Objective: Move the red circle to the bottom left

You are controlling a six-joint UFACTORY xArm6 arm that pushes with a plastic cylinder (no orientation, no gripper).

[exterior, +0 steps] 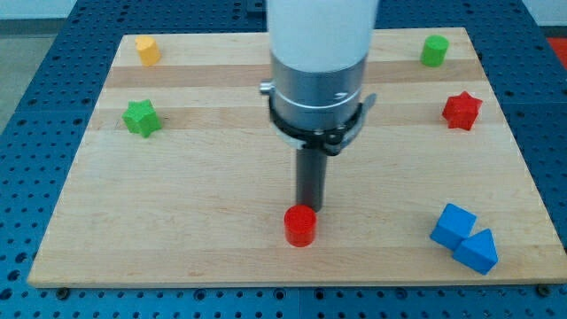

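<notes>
Red circle (300, 225) sits near the tabletop (177, 230) bottom edge, at mid-width. My tip (309, 207), a bare rod end effector with nothing to open or close, stands directly behind it. Risk: pushing from here drives it off the bottom edge, not leftward.

The pale wooden surface (221, 177) shows light grain with slightly darker bands running across. On it sit a red cylinder block (300, 225), a red star block (462, 110), a green star block (141, 117), a green block (434, 50), an orange-yellow block (147, 49) and two blue blocks (453, 225) (477, 251). The rod is dark grey, its tip (309, 208) included.
</notes>
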